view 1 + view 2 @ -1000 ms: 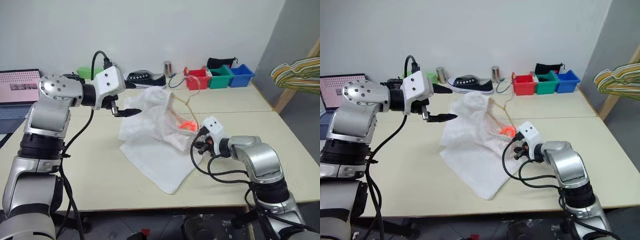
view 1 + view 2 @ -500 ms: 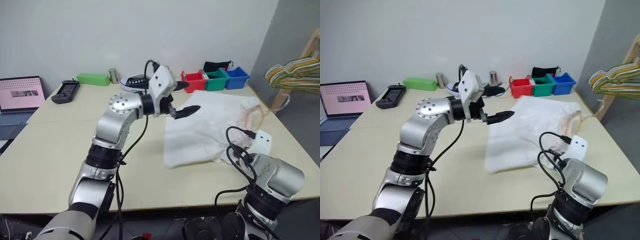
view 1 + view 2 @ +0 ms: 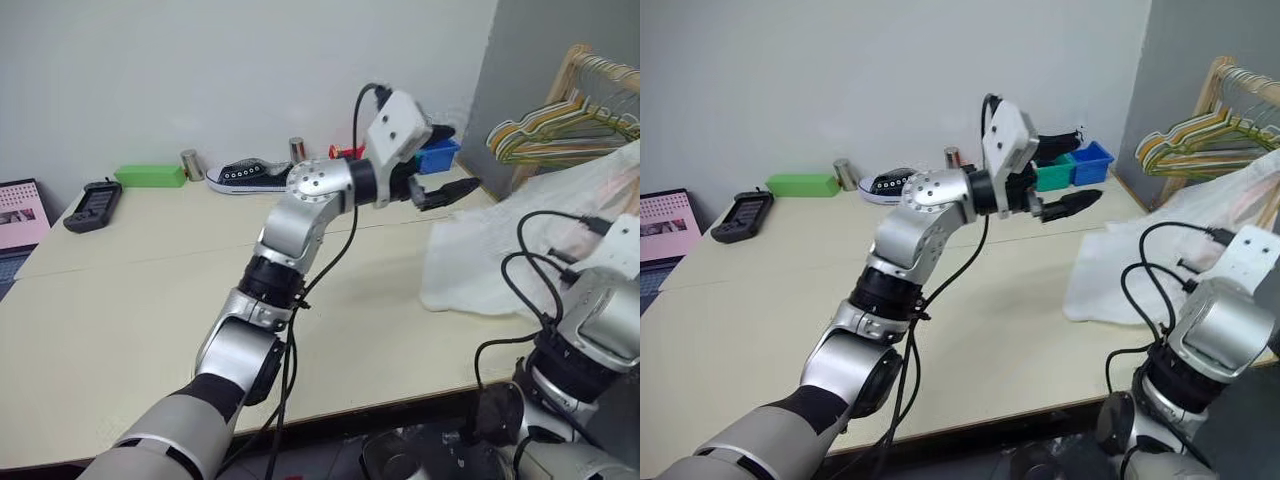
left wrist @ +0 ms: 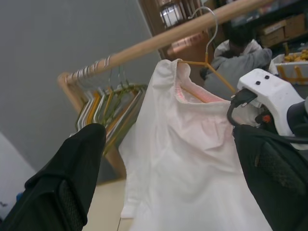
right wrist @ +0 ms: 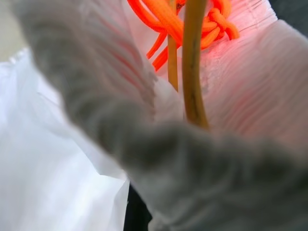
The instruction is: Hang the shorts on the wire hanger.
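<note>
The white shorts (image 4: 178, 144) hang by their gathered waistband on the thin wire hanger (image 4: 219, 74). Their lower part trails onto the table's right end (image 3: 470, 270). The hanger's hook (image 4: 208, 24) stands up by the wooden rail (image 4: 159, 41); I cannot tell whether it rests on it. My right gripper (image 4: 237, 111) is shut on the wire hanger (image 5: 192, 72) among the waistband folds, next to an orange cord (image 5: 192, 19). My left gripper (image 3: 447, 192) reaches across the table toward the shorts, open and empty, with black fingers (image 4: 72, 183) wide apart.
A wooden rack at the right carries several multicoloured hangers (image 3: 560, 130). At the table's back stand a sneaker (image 3: 250, 176), a green box (image 3: 150, 175), metal cans, and coloured bins (image 3: 1070, 165). A phone (image 3: 90, 200) and a laptop (image 3: 15, 215) lie far left.
The view has swung right. My right arm has carried the hanger and shorts off the table, up and to the right toward the rack. My left arm followed to the right, staying open.
</note>
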Available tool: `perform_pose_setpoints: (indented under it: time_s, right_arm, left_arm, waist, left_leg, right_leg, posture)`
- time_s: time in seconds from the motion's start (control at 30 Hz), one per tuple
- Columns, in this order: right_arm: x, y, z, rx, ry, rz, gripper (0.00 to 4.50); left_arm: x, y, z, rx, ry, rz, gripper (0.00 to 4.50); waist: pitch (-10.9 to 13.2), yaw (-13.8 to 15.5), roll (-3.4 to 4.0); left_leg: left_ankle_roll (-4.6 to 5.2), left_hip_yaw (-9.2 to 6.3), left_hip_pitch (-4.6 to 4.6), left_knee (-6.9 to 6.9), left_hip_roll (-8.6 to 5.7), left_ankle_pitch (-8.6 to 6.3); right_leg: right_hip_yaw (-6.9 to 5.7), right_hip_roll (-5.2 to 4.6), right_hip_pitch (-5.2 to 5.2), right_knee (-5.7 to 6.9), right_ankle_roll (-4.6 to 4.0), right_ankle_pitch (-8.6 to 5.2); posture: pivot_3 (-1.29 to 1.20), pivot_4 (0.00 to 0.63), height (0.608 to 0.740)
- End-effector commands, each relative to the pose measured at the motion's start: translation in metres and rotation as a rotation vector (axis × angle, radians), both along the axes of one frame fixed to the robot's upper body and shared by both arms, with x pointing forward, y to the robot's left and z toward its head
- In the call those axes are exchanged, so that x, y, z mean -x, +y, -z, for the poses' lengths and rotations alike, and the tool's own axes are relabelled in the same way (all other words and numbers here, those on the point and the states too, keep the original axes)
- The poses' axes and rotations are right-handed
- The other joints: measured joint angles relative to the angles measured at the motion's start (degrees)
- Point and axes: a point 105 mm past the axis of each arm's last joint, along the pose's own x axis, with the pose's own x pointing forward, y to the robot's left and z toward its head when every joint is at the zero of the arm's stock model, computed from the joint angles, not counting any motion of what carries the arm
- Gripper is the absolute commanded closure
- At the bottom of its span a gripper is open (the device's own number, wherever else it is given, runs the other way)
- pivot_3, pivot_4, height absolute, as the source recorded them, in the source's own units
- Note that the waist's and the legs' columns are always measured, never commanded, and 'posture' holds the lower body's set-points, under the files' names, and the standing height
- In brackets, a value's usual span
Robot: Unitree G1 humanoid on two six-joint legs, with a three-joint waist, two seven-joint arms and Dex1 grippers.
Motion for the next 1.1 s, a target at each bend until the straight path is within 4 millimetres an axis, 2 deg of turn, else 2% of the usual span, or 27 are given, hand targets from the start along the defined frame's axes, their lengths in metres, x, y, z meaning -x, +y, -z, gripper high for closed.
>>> perform_pose_setpoints:
  time_s: [0.03, 0.13, 0.33, 0.43, 0.63, 0.8, 0.83, 0.87, 1.1]
  right_arm:
    - [-0.003, -0.022, -0.037, 0.084, -0.105, 0.089, 4.50]
    - [-0.003, -0.038, -0.045, 0.075, -0.126, 0.145, 4.50]
    - [-0.006, -0.055, -0.036, -0.035, -0.124, 0.211, 4.50]
    - [-0.009, -0.057, -0.034, -0.074, -0.130, 0.225, 4.50]
    - [-0.011, -0.055, -0.013, -0.242, -0.116, 0.252, 4.50]
    - [-0.012, -0.059, -0.008, -0.263, -0.109, 0.267, 4.50]
    - [-0.012, -0.060, -0.009, -0.261, -0.109, 0.267, 3.97]
    - [-0.012, -0.060, -0.010, -0.250, -0.107, 0.267, 3.87]
    - [-0.011, -0.059, -0.012, -0.219, -0.105, 0.276, 2.13]
  left_arm:
    - [0.000, -0.011, -0.023, 0.060, -0.052, 0.008, 0.04]
    - [-0.002, -0.017, -0.028, 0.076, -0.057, 0.010, 0.04]
    - [-0.002, -0.020, -0.030, 0.079, -0.068, 0.021, 0.04]
    - [-0.003, -0.018, -0.029, 0.068, -0.078, 0.012, 0.04]
    - [-0.006, -0.014, -0.025, 0.054, -0.089, -0.013, 0.04]
    - [-0.007, -0.011, -0.022, 0.038, -0.098, -0.023, 0.04]
    - [-0.007, -0.011, -0.022, 0.039, -0.098, -0.025, 0.00]
    - [-0.007, -0.010, -0.022, 0.040, -0.097, -0.027, 0.00]
    - [-0.010, -0.008, -0.022, 0.043, -0.097, -0.040, 0.00]
  waist:
    - [0.0, -0.4, 0.01]
    - [0.0, -1.0, 0.02]
    - [0.0, -1.2, 0.02]
    - [0.0, -1.1, 0.02]
    - [0.0, -1.0, 0.00]
    - [0.0, -0.9, 0.01]
    - [0.0, -0.8, 0.01]
    - [0.0, -0.8, 0.01]
    - [0.0, -0.3, 0.02]
  left_leg:
    - [0.01, 0.01, 0.01, -0.01, -0.01, 0.00]
    - [0.05, 0.05, 0.02, 0.00, -0.05, 0.02]
    - [0.16, 0.11, 0.03, -0.06, -0.26, 0.01]
    - [0.17, 0.07, 0.03, -0.06, -0.42, 0.00]
    - [0.38, 0.12, 0.07, -0.05, -0.70, 0.09]
    - [0.48, 0.08, 0.14, -0.05, -0.71, 0.06]
    - [0.49, 0.09, 0.14, -0.05, -0.72, 0.06]
    - [0.50, 0.09, 0.13, -0.05, -0.73, 0.06]
    - [0.53, 0.09, 0.11, -0.10, -0.76, 0.03]
  right_leg:
    - [0.00, 0.00, 0.05, -0.12, 0.03, 0.02]
    - [0.02, -0.04, 0.24, -0.38, 0.07, 0.03]
    - [0.10, -0.21, 0.52, -0.44, 0.27, -0.11]
    - [0.08, -0.35, 0.54, -0.44, 0.30, -0.12]
    - [0.09, -0.94, 0.57, -0.49, 0.63, -0.22]
    - [0.04, -1.03, 0.69, -0.83, 0.75, -0.15]
    - [0.04, -1.03, 0.69, -0.87, 0.75, -0.15]
    - [0.03, -1.03, 0.70, -0.90, 0.76, -0.14]
    - [0.04, -1.03, 0.73, -1.05, 0.77, -0.14]
  posture:
    - [-0.44, 0.000, 0.740]
    - [-0.45, 0.000, 0.740]
    - [-0.45, 0.000, 0.740]
    - [-0.44, 0.000, 0.740]
    - [-0.42, 0.000, 0.740]
    - [-0.42, 0.000, 0.740]
    - [-0.42, 0.000, 0.740]
    - [-0.42, 0.000, 0.740]
    - [-0.41, 0.000, 0.740]
